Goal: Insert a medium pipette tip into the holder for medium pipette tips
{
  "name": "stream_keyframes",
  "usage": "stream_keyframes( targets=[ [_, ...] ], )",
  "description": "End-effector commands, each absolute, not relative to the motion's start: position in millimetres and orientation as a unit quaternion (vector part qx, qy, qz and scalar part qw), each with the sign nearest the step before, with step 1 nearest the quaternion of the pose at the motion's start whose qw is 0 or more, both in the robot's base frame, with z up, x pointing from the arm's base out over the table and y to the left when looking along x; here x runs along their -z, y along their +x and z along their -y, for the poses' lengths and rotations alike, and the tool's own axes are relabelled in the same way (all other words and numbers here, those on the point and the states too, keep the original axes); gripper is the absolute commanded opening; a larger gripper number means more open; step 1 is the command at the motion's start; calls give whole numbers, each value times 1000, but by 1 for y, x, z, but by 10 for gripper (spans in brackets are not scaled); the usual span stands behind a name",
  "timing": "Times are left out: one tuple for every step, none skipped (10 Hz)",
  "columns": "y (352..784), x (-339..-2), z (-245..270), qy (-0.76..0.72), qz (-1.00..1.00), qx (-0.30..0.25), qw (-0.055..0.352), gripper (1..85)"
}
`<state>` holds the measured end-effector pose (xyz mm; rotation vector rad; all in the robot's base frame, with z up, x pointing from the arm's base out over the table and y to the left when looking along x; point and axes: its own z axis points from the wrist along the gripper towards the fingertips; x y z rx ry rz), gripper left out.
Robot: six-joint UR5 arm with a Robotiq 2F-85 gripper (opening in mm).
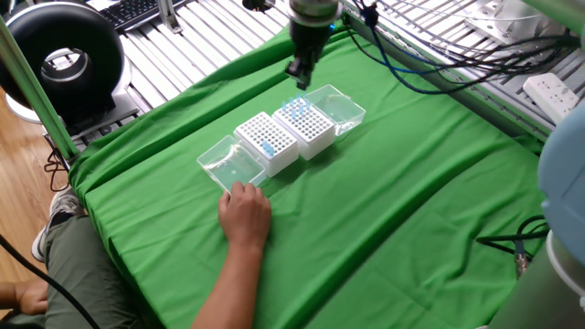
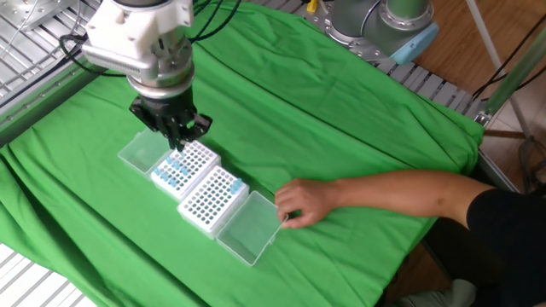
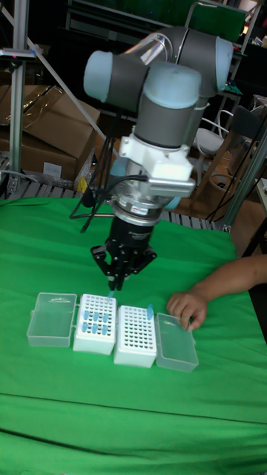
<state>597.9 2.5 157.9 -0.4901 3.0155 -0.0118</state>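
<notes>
Two white tip holders stand side by side on the green cloth. One holder (image 1: 306, 126) (image 2: 182, 167) (image 3: 96, 323) carries several blue tips. The other holder (image 1: 267, 143) (image 2: 212, 199) (image 3: 136, 336) has mostly bare holes and a few blue tips near one edge. My gripper (image 1: 300, 71) (image 2: 177, 136) (image 3: 116, 282) hangs above the tip-filled holder with its fingers pinched together. In the tall fixed view a small pale blue medium pipette tip (image 3: 111, 294) pokes out below them. Which of the two is the holder for medium tips cannot be told.
Clear open lids lie at the outer side of each holder (image 1: 339, 105) (image 1: 230, 165) (image 2: 247, 228) (image 3: 52, 318). A person's hand (image 1: 245, 212) (image 2: 300, 205) (image 3: 185, 306) rests on the cloth touching the lid beside the mostly bare holder.
</notes>
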Motion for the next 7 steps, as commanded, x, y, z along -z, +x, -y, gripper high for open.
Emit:
stream_keyframes(
  targets=[
    [624,-170,-48,-123,-991,-15,56,10],
    [633,-167,-61,-111,-991,-20,64,10],
    [638,-164,-71,-103,-992,-22,71,10],
    [642,-160,-80,-94,-992,-25,77,10],
    [644,-156,-87,-86,-993,-26,80,10],
    [644,-152,-93,-78,-993,-22,83,10],
    [643,-150,-96,-74,-994,-22,83,10]
  ],
)
